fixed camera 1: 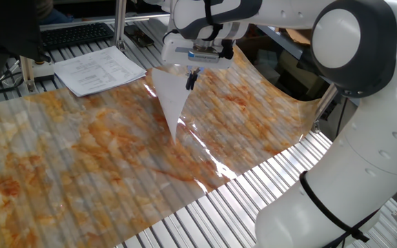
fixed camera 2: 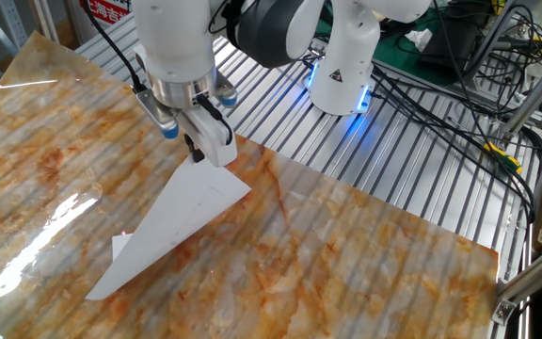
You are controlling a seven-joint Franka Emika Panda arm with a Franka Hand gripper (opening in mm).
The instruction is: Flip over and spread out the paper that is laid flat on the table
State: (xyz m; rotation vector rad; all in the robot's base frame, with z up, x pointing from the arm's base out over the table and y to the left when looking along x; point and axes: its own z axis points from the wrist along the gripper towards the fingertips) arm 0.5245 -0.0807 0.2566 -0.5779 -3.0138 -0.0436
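Observation:
The paper (fixed camera 1: 171, 100) is a thin white sheet, lifted by one corner and folded over itself into a long triangle. In the other fixed view the paper (fixed camera 2: 172, 224) slopes down from the gripper to the table, with a small corner of it lying flat at the lower left. My gripper (fixed camera 1: 192, 77) is shut on the sheet's top corner, and it shows in the other fixed view (fixed camera 2: 196, 153) well above the table. The table (fixed camera 1: 81, 151) has an orange-and-grey marbled plastic cover over metal slats (fixed camera 2: 374, 160).
A stack of printed pages (fixed camera 1: 98, 70) lies at the table's back left, near a keyboard (fixed camera 1: 74, 33). The robot's base (fixed camera 2: 342, 66) and cables (fixed camera 2: 459, 113) stand on the table. Bare slats (fixed camera 1: 253, 193) run along the front right edge.

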